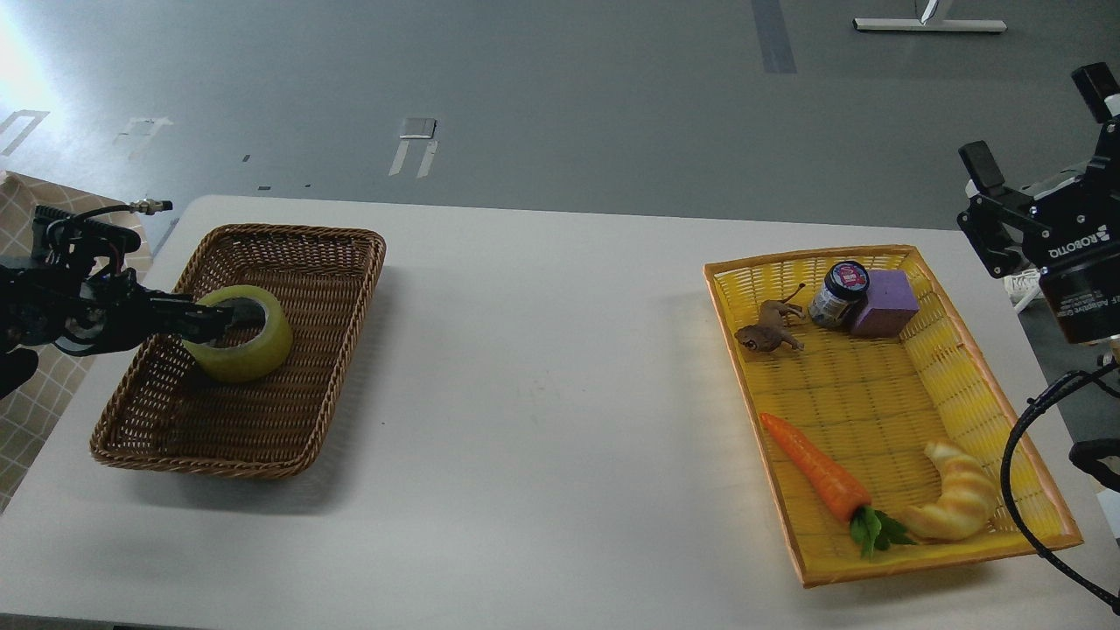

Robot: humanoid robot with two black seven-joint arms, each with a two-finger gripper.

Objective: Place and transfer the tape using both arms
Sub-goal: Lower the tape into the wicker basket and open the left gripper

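The yellow tape roll (255,352) lies low inside the brown wicker basket (289,233) at the table's left, its hole facing up. It seems to rest on the basket floor. My left gripper (214,322) comes in from the left and is opening at the roll's near-left wall, with one finger in the core. My right gripper (1037,131) is open and empty, raised beyond the table's right edge, far from the tape.
A yellow tray (726,350) at the right holds a carrot (814,472), a croissant (958,503), a toy lion (770,331), a dark jar (838,293) and a purple block (885,304). A black cable (1019,429) hangs by the tray's right side.
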